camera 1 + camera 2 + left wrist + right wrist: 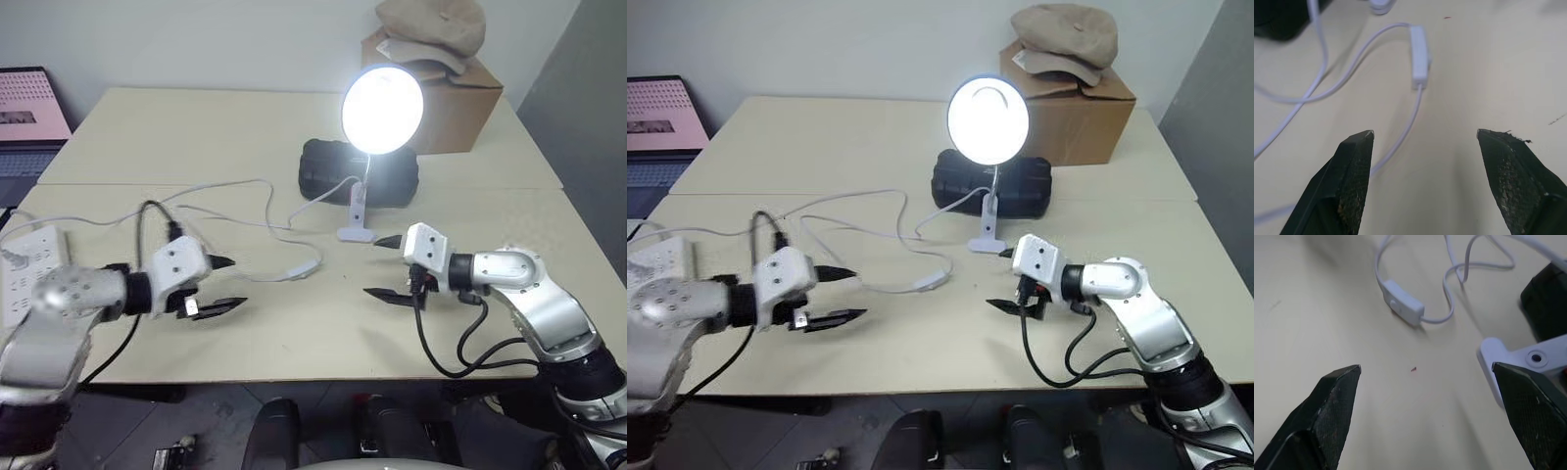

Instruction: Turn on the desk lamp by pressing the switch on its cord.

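Lamp (382, 108) is glowing at table (196, 137) centre, its clip base standing just in front of a black case (328, 168). Switch (302, 268) is lying on the cord (235, 186) between both grippers, touching neither. L gripper (227, 286) and R gripper (384, 266) are both hovering w/ jaws spread, holding nothing.

- Your two head eyes look forward and down from above the counter (294, 343)'s near edge, taking in the whole top, both arms, and the lit desk lamp (382, 108) towards twelve o'clock.
- Your left wrist camera sits low and close, looking along the left claw (1422, 142) at the switch (1419, 56) on the cord (1400, 137).
- Your right wrist camera, equally close, looks along the right claw (1427, 369) from the opposite side.
- All four views share the switch.
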`<action>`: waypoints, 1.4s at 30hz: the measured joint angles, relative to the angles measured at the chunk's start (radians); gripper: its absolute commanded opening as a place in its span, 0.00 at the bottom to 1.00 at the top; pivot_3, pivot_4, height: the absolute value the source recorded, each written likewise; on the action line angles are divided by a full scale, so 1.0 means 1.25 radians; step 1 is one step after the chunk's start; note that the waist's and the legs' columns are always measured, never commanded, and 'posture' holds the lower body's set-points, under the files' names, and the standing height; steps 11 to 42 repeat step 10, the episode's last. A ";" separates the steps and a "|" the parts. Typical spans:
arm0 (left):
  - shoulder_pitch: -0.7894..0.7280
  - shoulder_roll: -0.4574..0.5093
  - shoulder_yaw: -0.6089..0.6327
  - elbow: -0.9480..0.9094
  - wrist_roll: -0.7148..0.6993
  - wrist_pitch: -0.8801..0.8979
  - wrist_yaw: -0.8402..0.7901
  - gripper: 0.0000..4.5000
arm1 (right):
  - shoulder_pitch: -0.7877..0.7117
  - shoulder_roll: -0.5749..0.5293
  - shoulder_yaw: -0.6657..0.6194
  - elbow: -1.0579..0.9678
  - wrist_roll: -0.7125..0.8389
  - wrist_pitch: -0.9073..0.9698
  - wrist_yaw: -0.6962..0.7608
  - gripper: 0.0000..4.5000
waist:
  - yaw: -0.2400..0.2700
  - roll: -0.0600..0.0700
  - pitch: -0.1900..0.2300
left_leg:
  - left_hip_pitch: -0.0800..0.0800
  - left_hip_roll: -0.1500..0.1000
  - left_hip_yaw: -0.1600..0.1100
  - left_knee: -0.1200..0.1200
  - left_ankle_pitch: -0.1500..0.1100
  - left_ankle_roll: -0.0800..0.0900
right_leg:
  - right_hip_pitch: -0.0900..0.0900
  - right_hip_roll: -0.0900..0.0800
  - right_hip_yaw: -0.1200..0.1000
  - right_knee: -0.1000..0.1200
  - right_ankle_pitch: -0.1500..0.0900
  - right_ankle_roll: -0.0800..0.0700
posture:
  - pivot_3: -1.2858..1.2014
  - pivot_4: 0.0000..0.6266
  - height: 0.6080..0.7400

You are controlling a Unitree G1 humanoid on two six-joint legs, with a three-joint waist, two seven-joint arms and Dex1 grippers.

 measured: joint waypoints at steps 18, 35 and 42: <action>0.212 -0.045 0.173 -0.109 -0.064 0.055 0.032 0.78 | 0.042 -0.048 -0.088 0.031 0.062 -0.085 0.069 1.00 | 0.007 0.000 0.000 | 0.001 0.000 -0.001 0.000 0.000 0.000 | 0.000 0.000 -0.001 0.000 0.000 -0.001 | 0.52 0.24 1.00; 0.212 -0.045 0.173 -0.109 -0.064 0.055 0.032 0.78 | 0.042 -0.048 -0.088 0.031 0.062 -0.085 0.069 1.00 | 0.007 0.000 0.000 | 0.001 0.000 -0.001 0.000 0.000 0.000 | 0.000 0.000 -0.001 0.000 0.000 -0.001 | 0.52 0.24 1.00; 0.212 -0.045 0.173 -0.109 -0.064 0.055 0.032 0.78 | 0.042 -0.048 -0.088 0.031 0.062 -0.085 0.069 1.00 | 0.007 0.000 0.000 | 0.001 0.000 -0.001 0.000 0.000 0.000 | 0.000 0.000 -0.001 0.000 0.000 -0.001 | 0.52 0.24 1.00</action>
